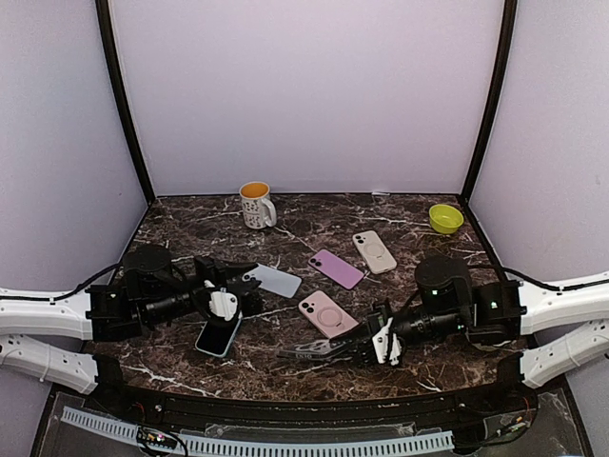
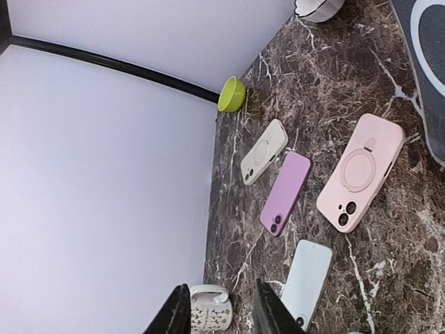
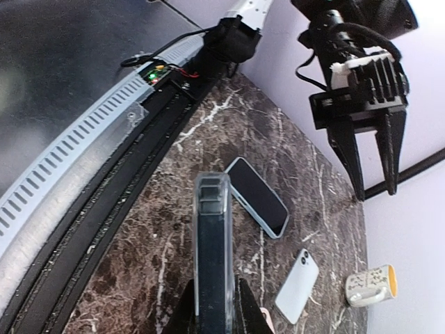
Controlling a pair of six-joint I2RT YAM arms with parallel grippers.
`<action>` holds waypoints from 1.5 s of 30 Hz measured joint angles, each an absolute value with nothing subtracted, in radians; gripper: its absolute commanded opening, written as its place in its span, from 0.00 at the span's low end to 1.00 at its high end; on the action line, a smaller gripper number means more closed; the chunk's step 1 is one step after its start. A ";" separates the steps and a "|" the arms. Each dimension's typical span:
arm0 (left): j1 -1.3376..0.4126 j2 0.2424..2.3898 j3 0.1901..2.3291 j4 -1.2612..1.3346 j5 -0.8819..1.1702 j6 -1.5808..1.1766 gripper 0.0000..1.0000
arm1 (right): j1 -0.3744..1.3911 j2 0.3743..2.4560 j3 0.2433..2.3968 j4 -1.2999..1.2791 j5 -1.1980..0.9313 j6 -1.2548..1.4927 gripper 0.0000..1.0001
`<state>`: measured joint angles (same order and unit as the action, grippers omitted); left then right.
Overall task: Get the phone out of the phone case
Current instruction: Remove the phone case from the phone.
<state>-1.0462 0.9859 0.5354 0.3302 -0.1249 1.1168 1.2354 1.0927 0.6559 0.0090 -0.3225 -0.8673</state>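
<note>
My right gripper [image 3: 214, 314] pinches the phone case [image 3: 213, 229], held on its edge; my left gripper [image 3: 375, 193] is spread, empty; the phone [image 3: 257, 197] lies flat on the table [image 3: 292, 132].

dark-brown white-veined marble table [image 1: 190, 228] | white dark-speckled ceramic mug [image 1: 257, 206], orange inside | lime-green round bowl [image 1: 445, 218] | pink ring-backed phone [image 1: 326, 314] | purple flat phone [image 1: 337, 268] | translucent grey phone case [image 3: 212, 243]
</note>
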 measured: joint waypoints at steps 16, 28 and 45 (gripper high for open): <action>-0.955 0.906 0.535 0.384 -0.010 0.981 0.33 | 1.227 1.036 0.545 0.504 0.090 -0.697 0.00; -0.951 0.813 0.533 0.374 0.357 0.904 0.25 | 1.224 1.046 0.519 0.721 -0.093 -0.558 0.00; -0.951 0.800 0.521 0.369 0.489 0.871 0.26 | 1.224 1.103 0.519 0.793 -0.185 -0.524 0.00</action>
<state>-0.9508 0.7998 0.5205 0.3695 0.4892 0.8707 1.2243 1.1034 0.5194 0.7933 -0.1852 -0.5240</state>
